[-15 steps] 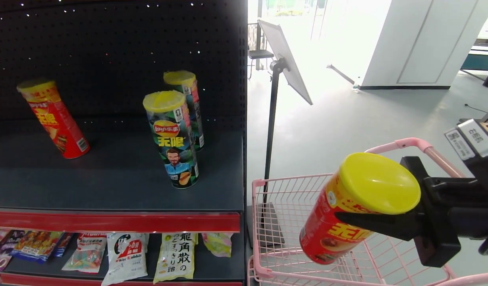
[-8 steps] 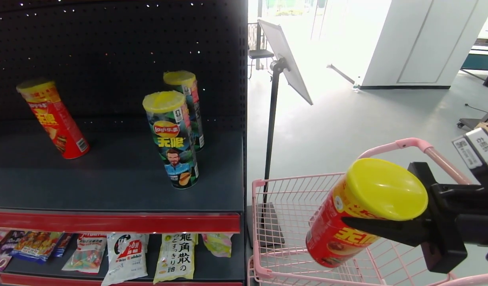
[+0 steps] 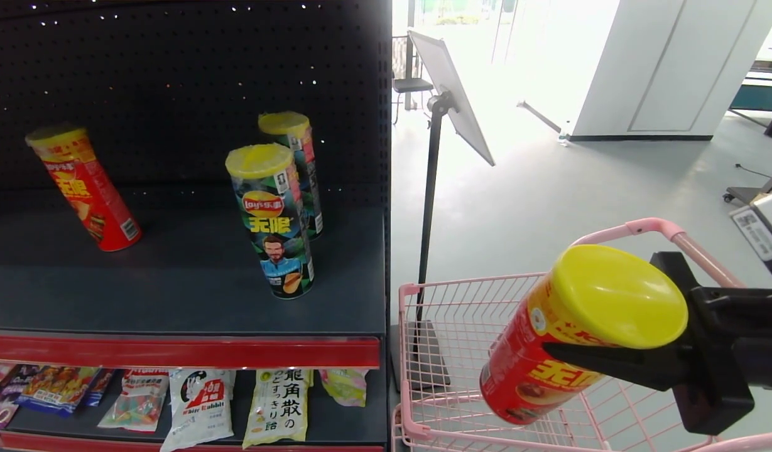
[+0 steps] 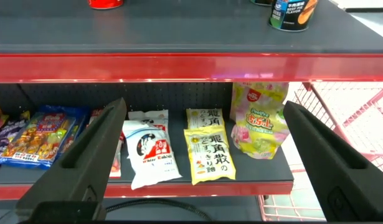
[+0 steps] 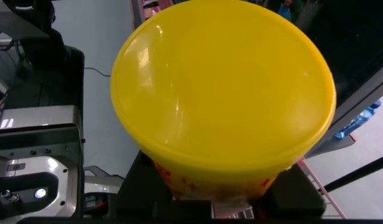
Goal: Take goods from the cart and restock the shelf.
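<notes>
Head view: our right pincer [image 3: 580,320] clamps the red canister [image 3: 524,383], tilted above the cart [image 3: 461,284]. We should level it before crossing to the bare front edge of the shelf [image 3: 172,295].

Left wrist view: our left pincer [image 4: 203,106] gapes wide, empty.

Right wrist view: the canister's yellow lid [image 5: 222,87] fronts the camera.

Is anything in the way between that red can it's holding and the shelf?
Yes: two dark cans occupy the shelf's right end.
</notes>
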